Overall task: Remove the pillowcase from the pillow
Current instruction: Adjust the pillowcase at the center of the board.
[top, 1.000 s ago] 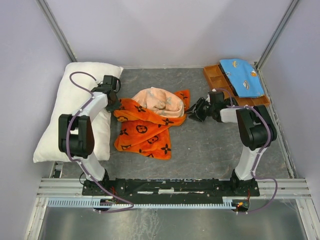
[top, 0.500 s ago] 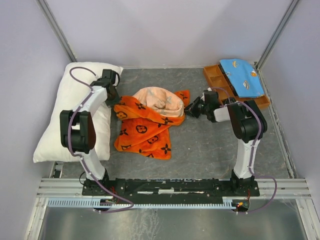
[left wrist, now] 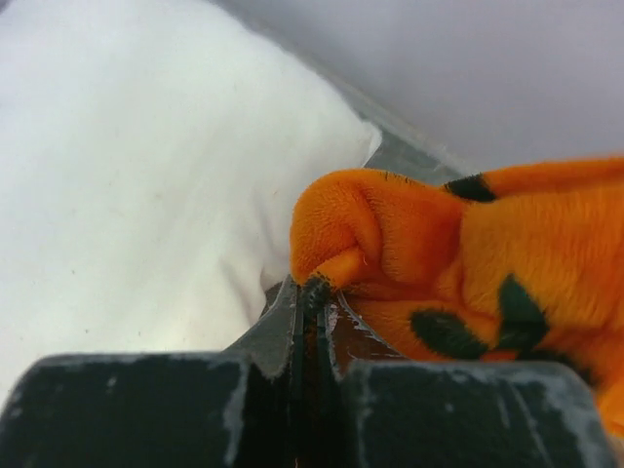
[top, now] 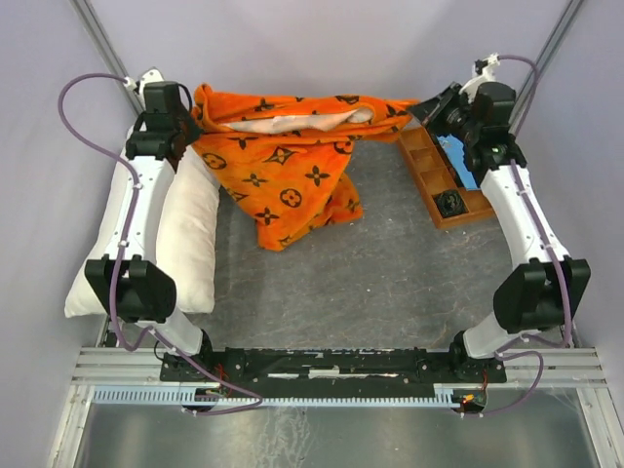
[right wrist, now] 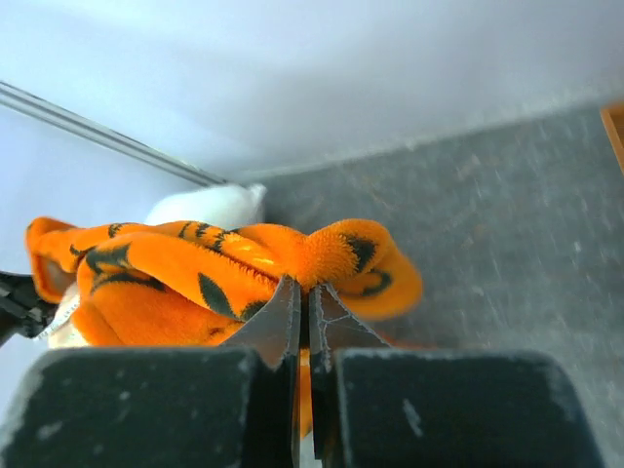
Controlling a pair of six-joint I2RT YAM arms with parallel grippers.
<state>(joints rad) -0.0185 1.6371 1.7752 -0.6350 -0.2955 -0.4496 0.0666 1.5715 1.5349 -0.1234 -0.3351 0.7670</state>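
A lab test cell: blank pale walls (top: 322, 58), grey tabletop (top: 390, 273), aluminium rail (top: 565, 366) (arm bases (top: 475, 343) bolted on).

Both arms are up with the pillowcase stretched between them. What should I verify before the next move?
1. Left gripper grip on the pillowcase: ok, an orange fold is pinched in the shut jaws.
2. Right gripper grip: ok, shut on a bunched corner.
3. Pillow out of the case: ok, it lies bare beside the left arm.
4. Case hanging clear of the table: cannot tell, the lower folds hang low.
5. Case touching the pillow: cannot tell from above.
6. Space under the right gripper: not ok for lowering straight down, the wooden tray lies roughly below.
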